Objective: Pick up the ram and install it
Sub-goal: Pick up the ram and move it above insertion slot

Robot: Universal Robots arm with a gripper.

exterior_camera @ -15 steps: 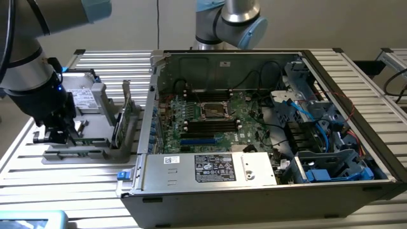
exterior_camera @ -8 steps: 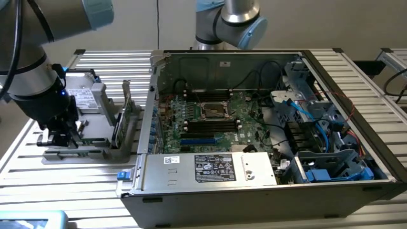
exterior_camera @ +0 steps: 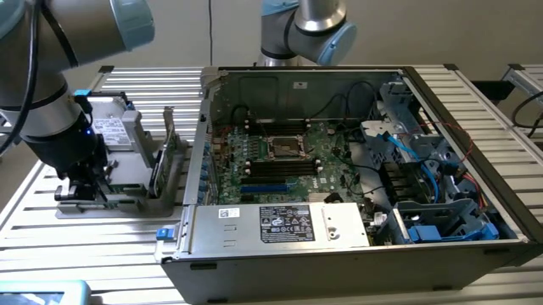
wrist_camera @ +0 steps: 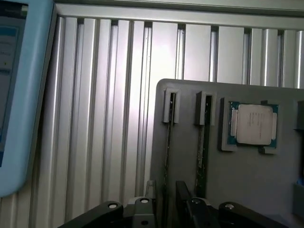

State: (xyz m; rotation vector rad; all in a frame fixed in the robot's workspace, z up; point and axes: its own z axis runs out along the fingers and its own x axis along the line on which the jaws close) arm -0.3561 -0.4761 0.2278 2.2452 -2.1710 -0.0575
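Two rams stand on edge in slots of a grey holder (wrist_camera: 247, 190), each showing as a thin dark strip. My gripper (wrist_camera: 165, 209) hangs low over the holder, open, with one finger on each side of the first ram (wrist_camera: 167, 142); the pads do not visibly touch it. The second ram (wrist_camera: 202, 142) stands in the neighbouring slot, beside my finger. In the exterior view the gripper (exterior_camera: 81, 189) is down at the holder (exterior_camera: 127, 190), at the exterior view's left, well apart from the open computer case (exterior_camera: 339, 159). Black memory slots (exterior_camera: 280, 168) lie on the motherboard inside.
A processor chip (wrist_camera: 251, 124) sits in a pocket of the holder. A green expansion card (exterior_camera: 170, 149) and a silver hard drive (exterior_camera: 110, 124) stand on the holder too. A light-blue tablet (wrist_camera: 19, 95) lies on the slatted aluminium table (wrist_camera: 109, 118). Cables and drive cages crowd the case's right side.
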